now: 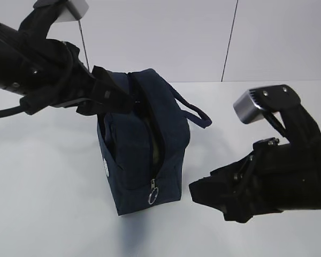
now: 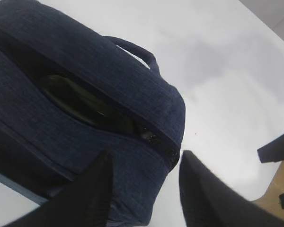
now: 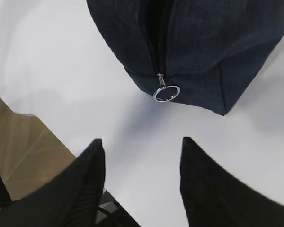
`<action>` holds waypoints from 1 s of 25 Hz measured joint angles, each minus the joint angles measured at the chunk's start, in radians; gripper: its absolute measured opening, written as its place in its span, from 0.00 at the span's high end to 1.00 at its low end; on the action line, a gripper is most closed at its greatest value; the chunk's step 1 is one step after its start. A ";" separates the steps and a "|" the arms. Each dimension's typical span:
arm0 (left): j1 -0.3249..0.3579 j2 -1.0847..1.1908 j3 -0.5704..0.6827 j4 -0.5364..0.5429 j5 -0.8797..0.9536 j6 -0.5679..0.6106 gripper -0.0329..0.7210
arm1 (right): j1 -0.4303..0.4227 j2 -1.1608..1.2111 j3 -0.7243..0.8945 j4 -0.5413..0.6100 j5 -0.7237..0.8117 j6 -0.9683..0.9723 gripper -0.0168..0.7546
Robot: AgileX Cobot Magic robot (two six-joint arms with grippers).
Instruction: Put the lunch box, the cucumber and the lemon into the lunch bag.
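Observation:
The dark navy lunch bag (image 1: pixel 144 144) stands upright in the middle of the white table, its top zipper open. The silver ring pull (image 1: pixel 153 197) hangs low on the near end and also shows in the right wrist view (image 3: pixel 166 93). A pale green strip (image 1: pixel 157 149) shows in the slit, perhaps the lunch box. In the left wrist view a dark glossy shape (image 2: pixel 85 104) lies inside the bag (image 2: pixel 109 71), likely the cucumber. The lemon is hidden. My left gripper (image 1: pixel 120 100) hovers open and empty over the bag's top (image 2: pixel 144 158). My right gripper (image 1: pixel 203 194) is open and empty, low beside the bag's near end (image 3: pixel 142 142).
A loop handle (image 1: pixel 195 113) sticks out on the bag's right side. The white table (image 1: pixel 43 187) stretches to the left and front of the bag. Its edge and the brown floor (image 3: pixel 19 146) lie close behind my right gripper.

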 joint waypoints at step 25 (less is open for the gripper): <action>0.000 0.035 0.000 0.236 0.091 -0.547 0.54 | 0.000 0.169 0.125 0.751 -0.009 -0.849 0.46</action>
